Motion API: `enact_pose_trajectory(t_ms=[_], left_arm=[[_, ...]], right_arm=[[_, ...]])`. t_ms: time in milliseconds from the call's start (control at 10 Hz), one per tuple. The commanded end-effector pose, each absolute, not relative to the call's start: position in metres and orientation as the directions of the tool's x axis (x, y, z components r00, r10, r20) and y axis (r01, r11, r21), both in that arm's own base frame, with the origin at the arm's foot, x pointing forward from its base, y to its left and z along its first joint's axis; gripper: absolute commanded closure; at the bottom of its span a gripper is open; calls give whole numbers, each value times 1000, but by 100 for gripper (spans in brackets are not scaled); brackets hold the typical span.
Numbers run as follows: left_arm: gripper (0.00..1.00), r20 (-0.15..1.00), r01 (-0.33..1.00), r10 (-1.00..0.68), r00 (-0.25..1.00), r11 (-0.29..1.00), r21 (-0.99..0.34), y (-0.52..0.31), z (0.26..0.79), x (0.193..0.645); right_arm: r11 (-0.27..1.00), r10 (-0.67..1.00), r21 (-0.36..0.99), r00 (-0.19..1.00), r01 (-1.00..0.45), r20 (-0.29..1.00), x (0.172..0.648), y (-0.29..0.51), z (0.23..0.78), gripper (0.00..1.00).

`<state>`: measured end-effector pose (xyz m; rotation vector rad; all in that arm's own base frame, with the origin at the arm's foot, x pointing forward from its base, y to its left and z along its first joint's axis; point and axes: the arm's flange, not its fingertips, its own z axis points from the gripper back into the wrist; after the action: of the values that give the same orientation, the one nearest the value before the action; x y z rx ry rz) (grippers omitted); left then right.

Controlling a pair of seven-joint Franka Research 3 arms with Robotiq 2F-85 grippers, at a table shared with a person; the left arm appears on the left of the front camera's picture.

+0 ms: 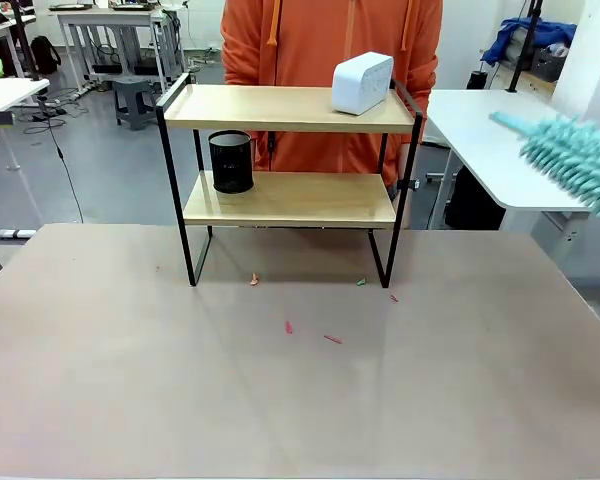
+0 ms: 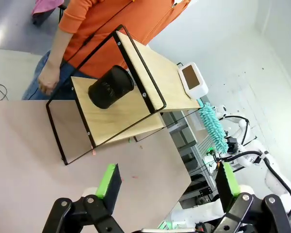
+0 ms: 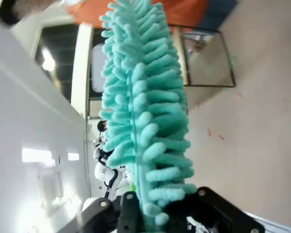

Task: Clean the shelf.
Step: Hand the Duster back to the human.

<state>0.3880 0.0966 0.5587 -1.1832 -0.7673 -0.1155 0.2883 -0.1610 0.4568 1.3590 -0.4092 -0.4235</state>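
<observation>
This is a robotics lab or research workroom. Behind the tabletop (image 1: 300,380) stand plain white tables (image 1: 500,140) on a bare grey floor (image 1: 100,180), with cables (image 1: 55,125) trailing across it and a stool (image 1: 132,100) under a workbench (image 1: 110,30) at the back left. White walls (image 2: 223,34) close the room. In the left wrist view a white robot arm (image 2: 262,162) with black cabling shows at the right, beside grey drawers (image 2: 186,141). Bags and blue cloth (image 1: 525,40) lie piled at the far right.
</observation>
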Motion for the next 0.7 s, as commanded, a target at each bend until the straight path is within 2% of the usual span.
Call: enact_pose_trajectory(t_ms=[0,100,200,600], left_arm=[[0,587,463,292,755,396,-793,95,562,386],[0,587,463,292,755,396,-793,95,562,386],[0,587,463,292,755,396,-793,95,562,386],[0,587,463,292,755,396,-793,95,562,386]], right_arm=[[105,-572,981,817,166,-76,300,-136,435,100],[133,-592,969,801,208,-90,307,-129,429,100],[152,-530,981,848,122,-24,301,-158,439,100],[152,-530,981,848,122,-24,301,-158,439,100]])
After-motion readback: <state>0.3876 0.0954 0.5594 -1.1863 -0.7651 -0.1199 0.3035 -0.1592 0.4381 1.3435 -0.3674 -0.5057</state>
